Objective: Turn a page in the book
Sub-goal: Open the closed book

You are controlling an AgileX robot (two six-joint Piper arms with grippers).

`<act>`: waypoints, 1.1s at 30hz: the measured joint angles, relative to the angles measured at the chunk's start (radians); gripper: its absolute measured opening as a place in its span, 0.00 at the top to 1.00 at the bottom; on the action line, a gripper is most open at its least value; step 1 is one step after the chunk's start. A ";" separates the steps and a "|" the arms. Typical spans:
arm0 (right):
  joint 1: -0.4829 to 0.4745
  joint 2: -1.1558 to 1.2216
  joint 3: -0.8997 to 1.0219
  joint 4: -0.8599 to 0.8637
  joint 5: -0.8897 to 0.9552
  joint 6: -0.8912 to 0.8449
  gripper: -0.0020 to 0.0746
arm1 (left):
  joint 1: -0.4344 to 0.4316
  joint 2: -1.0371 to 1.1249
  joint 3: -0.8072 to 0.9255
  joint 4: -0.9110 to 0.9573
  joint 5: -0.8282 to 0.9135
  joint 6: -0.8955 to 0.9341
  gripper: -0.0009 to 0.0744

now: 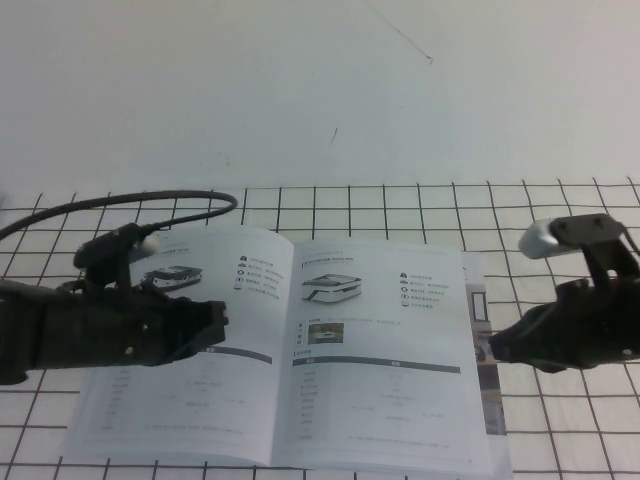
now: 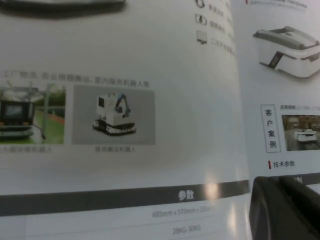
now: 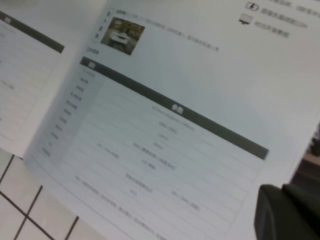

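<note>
The book lies open and flat on the gridded table. Its right-hand page shows a flat white robot above a dark grey bar and a faint table. My left gripper hovers low over the left-hand sheet near the spine, shut and empty; its dark fingers sit by the grey bar. My right gripper is at the page's outer edge, shut, fingers together over the margin of the page. Whether they touch the paper I cannot tell.
A black cable arcs over the table behind the left arm. A strip of a lower page with dark photos sticks out past the right edge. Plain white surface lies beyond the grid.
</note>
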 joint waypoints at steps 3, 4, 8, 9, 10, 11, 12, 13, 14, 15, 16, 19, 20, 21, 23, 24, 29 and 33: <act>0.036 0.083 -0.057 0.016 0.005 0.000 0.97 | -0.064 0.053 -0.018 -0.036 -0.043 0.015 0.99; 0.041 0.113 -0.079 0.016 0.016 0.000 0.97 | -0.086 0.067 -0.025 -0.041 -0.050 0.017 0.99; 0.044 0.216 -0.157 0.016 0.044 0.009 0.97 | -0.156 0.101 -0.048 -0.090 -0.104 0.006 0.99; 0.044 0.233 -0.168 0.016 0.044 0.011 0.97 | -0.163 0.109 -0.049 -0.106 -0.125 -0.006 0.99; 0.044 0.253 -0.180 0.016 0.044 0.018 0.97 | -0.168 0.116 -0.050 -0.124 -0.145 -0.013 0.99; 0.044 0.270 -0.190 0.016 0.044 0.027 0.97 | -0.168 0.126 -0.050 -0.139 -0.159 -0.017 0.99; 0.044 0.283 -0.196 0.014 0.044 0.034 0.97 | -0.168 0.136 -0.050 -0.146 -0.171 -0.022 0.99; 0.044 0.297 -0.201 0.014 0.044 0.045 0.97 | -0.168 0.147 -0.050 -0.154 -0.181 -0.027 0.99; 0.044 0.308 -0.203 0.012 0.044 0.056 0.97 | -0.168 0.154 -0.050 -0.159 -0.183 -0.031 0.99; 0.044 0.314 -0.203 0.012 0.040 0.066 0.97 | -0.168 0.163 -0.050 -0.162 -0.184 -0.033 0.99; 0.044 0.321 -0.203 0.012 0.038 0.077 0.96 | -0.166 0.171 -0.050 -0.166 -0.187 -0.035 0.99; 0.044 0.325 -0.207 0.008 0.033 0.094 0.87 | -0.164 0.194 -0.054 -0.177 -0.188 -0.039 0.99; 0.044 0.325 -0.213 0.008 0.033 0.101 0.81 | -0.164 0.200 -0.057 -0.179 -0.188 -0.039 0.99; 0.044 0.325 -0.218 0.008 0.033 0.109 0.75 | -0.163 0.208 -0.058 -0.181 -0.188 -0.039 0.99; 0.044 0.325 -0.230 0.008 0.040 0.126 0.60 | -0.162 0.215 -0.061 -0.188 -0.186 -0.041 0.99; 0.044 0.325 -0.236 0.008 0.042 0.133 0.54 | -0.162 0.216 -0.060 -0.189 -0.184 -0.041 0.99; 0.044 0.327 -0.242 0.006 0.052 0.165 0.38 | -0.162 0.224 -0.065 -0.196 -0.172 -0.044 0.99; 0.044 0.327 -0.242 0.015 0.064 0.172 0.36 | -0.162 0.226 -0.068 -0.196 -0.170 -0.044 0.99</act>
